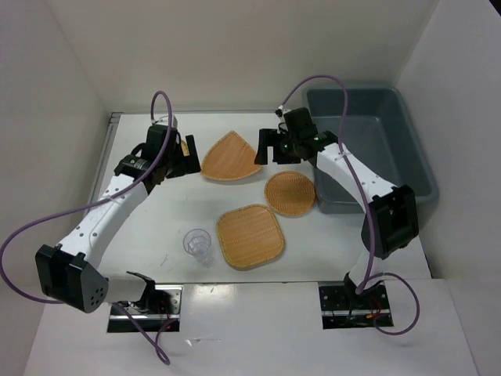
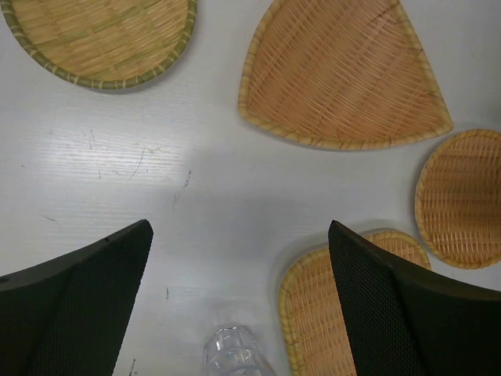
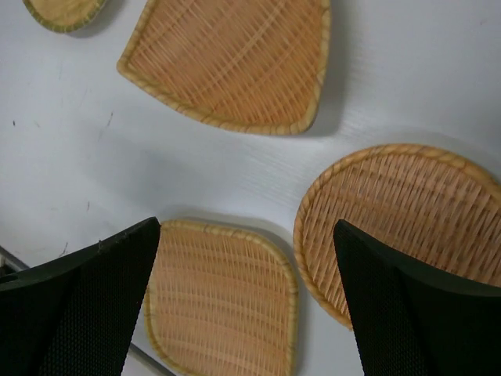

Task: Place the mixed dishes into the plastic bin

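Observation:
A rounded-triangle woven plate (image 1: pixel 231 157) lies at mid-table, with a round plate (image 1: pixel 290 193) and a rounded-square plate (image 1: pixel 250 236) nearer me. A clear ribbed cup (image 1: pixel 198 244) stands left of the square plate. The blue-grey bin (image 1: pixel 368 145) sits at the right. My left gripper (image 1: pixel 182 155) hovers open and empty left of the triangle plate. The left wrist view shows a second, green-rimmed round plate (image 2: pixel 102 39), the triangle plate (image 2: pixel 344 74) and the cup (image 2: pixel 233 356). My right gripper (image 1: pixel 266 146) hovers open and empty just right of the triangle plate, behind the round plate (image 3: pixel 399 219).
White walls close in the table on the left, back and right. The bin's near left corner (image 1: pixel 319 205) touches the round plate's area. Purple cables arc over both arms.

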Available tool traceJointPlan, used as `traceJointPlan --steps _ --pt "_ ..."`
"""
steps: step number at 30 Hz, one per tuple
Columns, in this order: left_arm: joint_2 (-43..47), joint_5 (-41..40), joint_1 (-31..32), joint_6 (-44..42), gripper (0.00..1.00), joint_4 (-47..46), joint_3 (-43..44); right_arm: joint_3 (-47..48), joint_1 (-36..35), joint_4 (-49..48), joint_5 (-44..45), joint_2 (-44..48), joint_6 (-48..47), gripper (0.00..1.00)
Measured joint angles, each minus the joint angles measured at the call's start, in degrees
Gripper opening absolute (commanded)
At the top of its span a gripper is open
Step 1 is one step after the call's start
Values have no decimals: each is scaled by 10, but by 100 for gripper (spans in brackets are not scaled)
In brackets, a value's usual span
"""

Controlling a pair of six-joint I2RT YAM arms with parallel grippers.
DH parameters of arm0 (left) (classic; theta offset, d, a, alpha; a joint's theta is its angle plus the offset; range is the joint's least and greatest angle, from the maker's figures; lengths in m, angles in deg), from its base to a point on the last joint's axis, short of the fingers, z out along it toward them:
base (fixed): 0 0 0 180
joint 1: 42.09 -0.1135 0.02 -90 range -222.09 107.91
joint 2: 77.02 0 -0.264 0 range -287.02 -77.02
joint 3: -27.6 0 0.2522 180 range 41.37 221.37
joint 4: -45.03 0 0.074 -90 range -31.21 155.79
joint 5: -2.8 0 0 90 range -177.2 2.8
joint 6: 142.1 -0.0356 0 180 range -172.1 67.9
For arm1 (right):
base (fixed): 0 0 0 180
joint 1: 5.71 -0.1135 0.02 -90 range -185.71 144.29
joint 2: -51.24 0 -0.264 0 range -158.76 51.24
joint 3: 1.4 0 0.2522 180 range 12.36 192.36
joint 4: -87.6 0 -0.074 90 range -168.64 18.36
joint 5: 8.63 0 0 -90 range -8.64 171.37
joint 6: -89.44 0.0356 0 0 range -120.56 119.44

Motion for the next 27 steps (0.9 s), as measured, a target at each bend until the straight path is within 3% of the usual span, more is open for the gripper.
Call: traceJointPlan --steps 2,13,21,27 --pt "8 2 -2 0 100 -9 -2 27 0 3 11 -22 0 96" --pt "55 -22 -2 -14 100 -17 -54 192 0 10 60 -209 -7 75" --pt "85 -31 -2 -14 100 -12 -71 203 0 14 58 -285 10 65" --pt "87 -31 -2 -14 100 -12 -83 231 0 12 40 -322 19 47"
